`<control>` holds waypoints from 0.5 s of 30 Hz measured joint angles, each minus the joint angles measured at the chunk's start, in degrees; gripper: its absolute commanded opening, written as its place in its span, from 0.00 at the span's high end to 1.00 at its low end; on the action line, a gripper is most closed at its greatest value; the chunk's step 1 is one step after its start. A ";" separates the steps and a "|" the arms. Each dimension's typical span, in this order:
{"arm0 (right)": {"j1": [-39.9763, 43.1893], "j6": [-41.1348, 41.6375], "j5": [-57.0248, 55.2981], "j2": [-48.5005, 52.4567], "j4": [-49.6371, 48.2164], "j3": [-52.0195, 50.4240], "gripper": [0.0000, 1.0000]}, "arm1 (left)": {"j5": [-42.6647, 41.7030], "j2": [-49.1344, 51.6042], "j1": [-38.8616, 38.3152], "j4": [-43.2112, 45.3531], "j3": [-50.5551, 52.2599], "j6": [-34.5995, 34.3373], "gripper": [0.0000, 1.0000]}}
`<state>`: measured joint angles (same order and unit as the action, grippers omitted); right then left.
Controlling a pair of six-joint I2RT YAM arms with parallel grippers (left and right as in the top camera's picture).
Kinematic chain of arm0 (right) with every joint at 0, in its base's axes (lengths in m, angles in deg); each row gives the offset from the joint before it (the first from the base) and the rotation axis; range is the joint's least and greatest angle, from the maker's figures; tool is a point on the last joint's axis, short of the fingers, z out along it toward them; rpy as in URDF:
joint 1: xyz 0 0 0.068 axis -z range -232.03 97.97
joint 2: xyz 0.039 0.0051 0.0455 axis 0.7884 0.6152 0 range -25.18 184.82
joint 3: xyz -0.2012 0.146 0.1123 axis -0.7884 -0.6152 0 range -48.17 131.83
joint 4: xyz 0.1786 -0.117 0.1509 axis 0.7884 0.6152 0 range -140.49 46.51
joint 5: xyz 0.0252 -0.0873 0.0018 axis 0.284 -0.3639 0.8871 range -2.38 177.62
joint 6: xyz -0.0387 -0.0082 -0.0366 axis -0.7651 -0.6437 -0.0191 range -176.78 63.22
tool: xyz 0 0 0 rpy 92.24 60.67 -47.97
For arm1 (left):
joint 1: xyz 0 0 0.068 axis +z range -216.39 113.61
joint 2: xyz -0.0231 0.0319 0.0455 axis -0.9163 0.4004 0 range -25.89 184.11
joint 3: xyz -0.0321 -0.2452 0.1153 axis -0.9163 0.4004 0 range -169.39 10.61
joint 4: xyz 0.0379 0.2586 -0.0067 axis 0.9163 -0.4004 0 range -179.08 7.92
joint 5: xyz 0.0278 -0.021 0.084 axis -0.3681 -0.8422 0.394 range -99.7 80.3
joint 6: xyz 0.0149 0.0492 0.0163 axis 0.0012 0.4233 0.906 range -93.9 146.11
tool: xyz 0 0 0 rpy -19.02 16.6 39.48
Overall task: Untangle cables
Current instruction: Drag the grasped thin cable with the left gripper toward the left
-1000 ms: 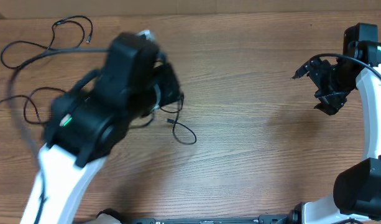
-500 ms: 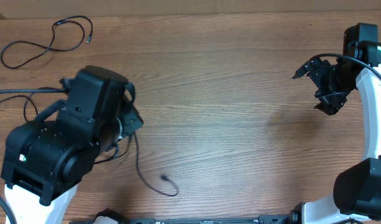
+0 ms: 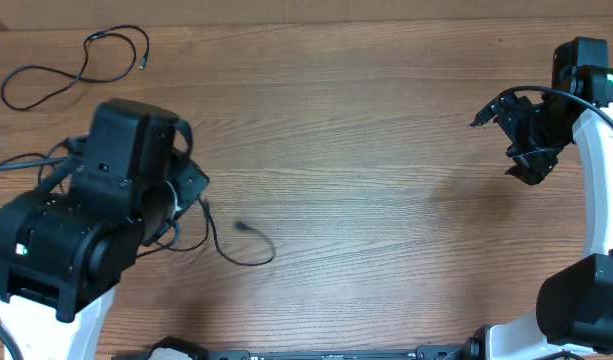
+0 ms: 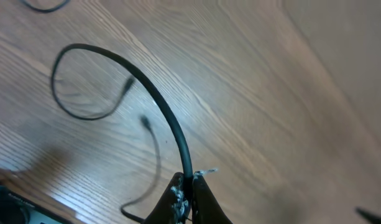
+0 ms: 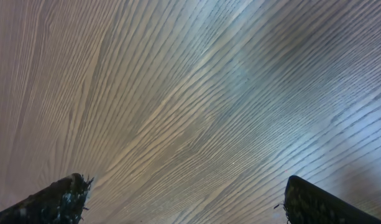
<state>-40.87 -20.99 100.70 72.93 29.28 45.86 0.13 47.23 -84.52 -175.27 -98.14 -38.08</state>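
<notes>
My left arm (image 3: 91,235) is raised high over the left part of the worktop (image 3: 386,200), its bulky black wrist tipped toward the middle. In the overhead view it covers my left gripper (image 4: 189,190). In the wrist view that gripper's jaws are pinched together on a black cable (image 4: 168,124). From the pinch the cable rises in an arc away from the gripper. It then curls into a loop above the wood, its plug end hanging inside the loop.

The held cable's other end hangs below the gripper. Its plug is near the held cable's arc, and its tail curves back toward the gripper. I cannot tell whether the two touch.

From above, one strand (image 3: 272,254) runs out from under the left wrist toward the middle of the worktop. It hooks back there and ends in a small plug. A separate cable (image 3: 82,72) lies well apart from the left gripper, coiled loosely near the far left corner.

My right arm (image 3: 596,150) stands upright at the right edge, well apart from the left gripper. My right gripper (image 5: 184,182) hangs with its jaws spread wide, holding nothing, with bare wood grain under it.

Between the left gripper and the right arm the wood is open. On its other side the left gripper has the worktop's left edge near.
</notes>
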 measured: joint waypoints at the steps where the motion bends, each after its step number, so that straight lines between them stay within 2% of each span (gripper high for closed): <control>1: 0.00 -0.02 0.00 0.00 0.02 0.00 0.00 | 0.22 0.00 1.05 0.00 0.00 -0.39 0.96; 15: 0.00 -0.02 0.00 0.00 0.00 0.00 0.00 | 1.60 0.70 25.49 0.02 0.39 -3.89 0.96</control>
<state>-40.87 -21.01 100.70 72.93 29.28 45.86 1.72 47.93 -59.04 -175.24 -97.75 -41.97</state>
